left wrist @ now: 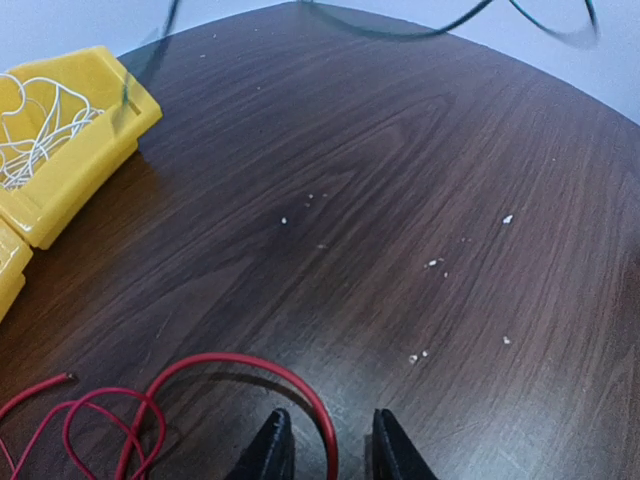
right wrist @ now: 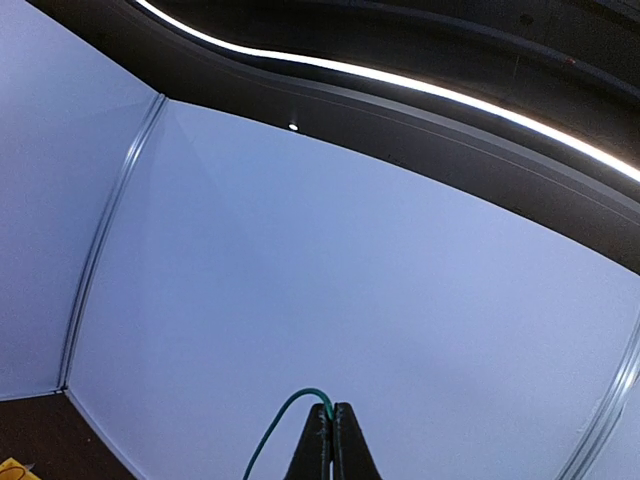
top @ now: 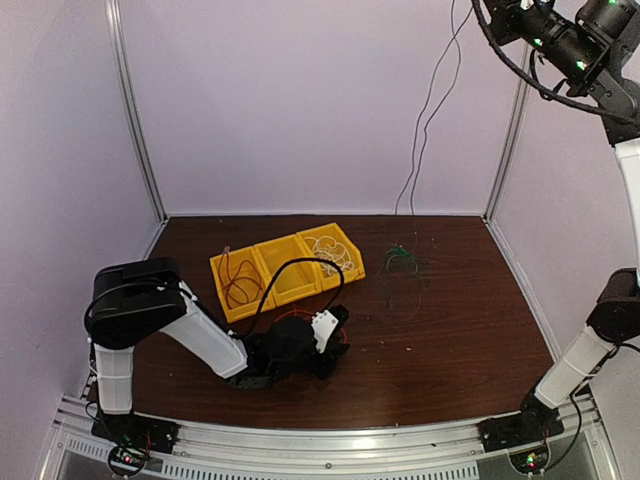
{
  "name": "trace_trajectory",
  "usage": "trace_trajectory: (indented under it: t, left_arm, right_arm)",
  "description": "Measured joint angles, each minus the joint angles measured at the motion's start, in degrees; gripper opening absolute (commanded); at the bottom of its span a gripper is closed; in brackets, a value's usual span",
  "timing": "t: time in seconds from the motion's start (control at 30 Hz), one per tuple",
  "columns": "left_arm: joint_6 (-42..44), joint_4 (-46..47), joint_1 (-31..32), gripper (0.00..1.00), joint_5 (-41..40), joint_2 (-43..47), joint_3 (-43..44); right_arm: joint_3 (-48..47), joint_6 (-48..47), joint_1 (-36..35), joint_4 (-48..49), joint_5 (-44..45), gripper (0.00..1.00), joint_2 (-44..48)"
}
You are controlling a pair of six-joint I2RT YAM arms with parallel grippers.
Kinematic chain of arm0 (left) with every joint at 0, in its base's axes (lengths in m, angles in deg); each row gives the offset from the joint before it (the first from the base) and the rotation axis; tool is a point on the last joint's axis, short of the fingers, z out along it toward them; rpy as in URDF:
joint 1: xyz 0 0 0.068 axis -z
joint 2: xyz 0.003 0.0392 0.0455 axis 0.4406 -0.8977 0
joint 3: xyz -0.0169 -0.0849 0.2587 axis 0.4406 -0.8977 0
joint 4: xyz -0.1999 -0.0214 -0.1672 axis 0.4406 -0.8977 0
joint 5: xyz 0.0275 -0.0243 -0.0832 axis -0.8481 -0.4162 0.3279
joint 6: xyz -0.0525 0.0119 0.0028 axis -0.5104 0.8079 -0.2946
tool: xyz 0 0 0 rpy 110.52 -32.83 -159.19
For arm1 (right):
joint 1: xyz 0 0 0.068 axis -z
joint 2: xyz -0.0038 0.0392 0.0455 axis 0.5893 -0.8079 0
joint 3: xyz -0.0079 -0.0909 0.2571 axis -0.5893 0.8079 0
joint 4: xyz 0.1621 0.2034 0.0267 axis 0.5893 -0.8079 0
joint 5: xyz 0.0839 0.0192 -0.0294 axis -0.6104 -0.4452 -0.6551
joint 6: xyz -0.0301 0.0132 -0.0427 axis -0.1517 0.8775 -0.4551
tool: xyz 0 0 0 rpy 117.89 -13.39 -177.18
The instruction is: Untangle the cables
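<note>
A red cable [left wrist: 230, 360] lies looped on the dark table. My left gripper [left wrist: 330, 428] is low over it, jaws apart, with one red strand running between the fingertips and touching neither. In the top view this gripper [top: 338, 340] sits just in front of the yellow tray [top: 300, 291]. My right gripper [right wrist: 331, 405] is raised high and shut on a thin green cable [right wrist: 275, 425]. That cable hangs down in two strands to a loose green bundle [top: 403, 262] on the table. A white cable [top: 330, 250] fills the tray's right compartment, and another red cable [top: 240, 283] lies in the left one.
The tray [left wrist: 90, 170] stands behind my left gripper, with the white cable [left wrist: 40, 130] in it. A dark green strand [left wrist: 420, 30] crosses the far edge of the left wrist view. Pale walls with metal posts enclose the table. White specks dot the wood.
</note>
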Motion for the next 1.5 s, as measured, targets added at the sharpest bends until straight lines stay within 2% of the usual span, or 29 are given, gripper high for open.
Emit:
trace_trajectory:
  t: [0.07,0.17,0.3,0.4,0.57,0.7,0.93,1.17,1.4,1.5]
  left_arm:
    - [-0.6,0.1,0.0,0.21,-0.2,0.0,-0.7]
    - [-1.2,0.4,0.0,0.21,-0.2,0.3,-1.9]
    - [-1.4,0.7,0.1,0.39,-0.2,2.6,-2.7]
    - [-1.2,3.0,0.5,0.46,-0.2,5.4,-2.4]
    - [-0.7,4.0,1.5,0.55,1.2,6.2,3.9]
    - [-0.7,4.5,2.1,0.57,1.2,4.7,10.7]
    - [-0.5,0.2,1.2,0.56,-0.3,-1.0,19.1]
    - [1.6,-5.5,-2.1,0.49,0.6,-1.7,17.7]
    - [7.7,-16.1,0.5,0.45,11.2,7.8,11.4]
    - [7.7,-17.0,2.6,0.48,12.5,13.7,6.7]
  right_arm:
    - [-0.1,-0.5,0.7,1.6,1.6,0.0,0.0]
    - [0.5,-1.0,1.1,3.0,2.2,0.0,0.2]
    - [3.8,-1.0,1.1,3.3,0.9,0.0,0.9]
    - [6.3,-0.6,1.1,3.0,-0.8,0.0,0.9]
    - [9.7,0.5,1.1,2.5,-2.4,0.0,1.1]
    - [13.0,1.9,1.1,1.8,-4.2,0.0,1.9]
    - [16.9,4.1,1.1,0.3,-8.1,0.0,3.5]
    - [17.3,5.5,1.1,-1.4,-11.8,0.0,5.1]
    - [19.9,5.6,1.1,-2.5,-16.0,0.0,7.0]
    - [23.9,5.7,1.1,-2.6,-17.6,0.0,8.4]
